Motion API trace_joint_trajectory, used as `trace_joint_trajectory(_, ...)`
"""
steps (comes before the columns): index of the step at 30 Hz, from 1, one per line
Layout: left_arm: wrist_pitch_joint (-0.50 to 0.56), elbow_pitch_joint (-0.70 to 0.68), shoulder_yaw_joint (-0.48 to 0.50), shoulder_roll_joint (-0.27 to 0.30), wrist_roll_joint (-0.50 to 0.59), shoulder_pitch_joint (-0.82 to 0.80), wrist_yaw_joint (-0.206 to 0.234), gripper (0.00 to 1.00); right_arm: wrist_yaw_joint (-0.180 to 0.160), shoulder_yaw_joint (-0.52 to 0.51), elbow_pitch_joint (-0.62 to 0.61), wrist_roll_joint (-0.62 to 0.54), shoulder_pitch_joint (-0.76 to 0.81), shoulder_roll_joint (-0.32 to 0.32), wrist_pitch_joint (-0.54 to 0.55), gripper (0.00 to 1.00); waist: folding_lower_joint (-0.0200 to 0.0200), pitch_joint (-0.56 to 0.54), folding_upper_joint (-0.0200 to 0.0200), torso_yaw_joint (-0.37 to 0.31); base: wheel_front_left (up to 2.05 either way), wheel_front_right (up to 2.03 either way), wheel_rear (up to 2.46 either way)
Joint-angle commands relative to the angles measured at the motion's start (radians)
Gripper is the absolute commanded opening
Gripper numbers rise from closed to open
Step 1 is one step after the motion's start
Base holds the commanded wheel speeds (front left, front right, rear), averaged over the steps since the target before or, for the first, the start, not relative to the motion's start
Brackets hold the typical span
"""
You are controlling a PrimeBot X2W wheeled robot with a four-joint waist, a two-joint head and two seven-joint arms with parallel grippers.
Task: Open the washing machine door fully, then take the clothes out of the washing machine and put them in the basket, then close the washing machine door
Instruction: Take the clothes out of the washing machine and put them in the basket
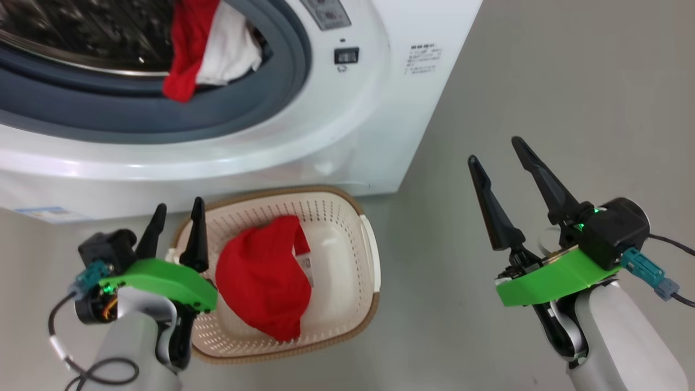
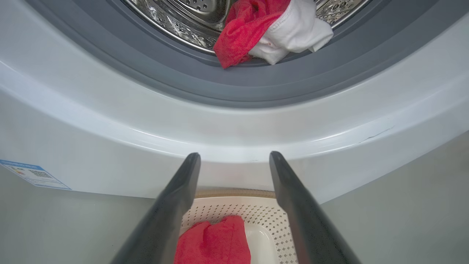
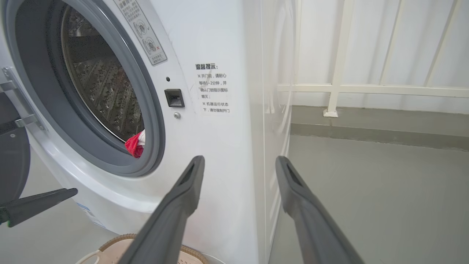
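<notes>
washing machine (image 1: 347, 136): fills the upper left of the head view, its mouth uncovered.
washing machine door (image 3: 11, 161): dark rim at the left edge of the right wrist view, swung clear of the opening.
clothes (image 1: 206, 49): red and white, draped over the grey ring (image 1: 244, 108) at top centre-left.
basket (image 1: 336, 212): lower centre, just in front of the machine, with a red garment (image 1: 263, 277) lying in it.
left gripper (image 1: 179, 203): lower left, at the basket's left rim, fingers apart, empty.
right gripper (image 1: 494, 149): right side, above the floor (image 1: 543, 81), fingers apart, empty.

Red and white clothes (image 1: 187, 60), cream perforated basket (image 1: 331, 214) (brown-rimmed), white washing machine (image 1: 380, 125).
</notes>
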Motion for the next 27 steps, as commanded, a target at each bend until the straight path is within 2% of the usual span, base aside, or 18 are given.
trace_joint_trajectory(1, -0.012, -0.046, 0.039, 0.021, 0.018, 0.038, 0.003, 1.0, 0.003, 0.011, -0.016, 0.001, 0.024, 0.002, -0.006, 1.0, 0.0, -0.055, 0.0, 0.024, 0.0, 0.0, 0.0)
trace_joint_trajectory(16, -0.012, -0.418, 0.129, -0.003, 0.096, 0.218, -0.021, 1.0, 0.003, -0.064, -0.008, -0.034, 0.104, 0.024, -0.006, 1.0, 0.0, -0.202, 0.0, 0.034, 0.0, 0.0, 0.0)
trace_joint_trajectory(27, -0.012, -0.57, 0.152, 0.0, 0.168, 0.347, -0.027, 1.0, 0.003, -0.091, -0.012, -0.052, 0.165, 0.039, -0.006, 1.0, 0.0, -0.278, 0.0, 0.019, 0.0, 0.0, 0.0)
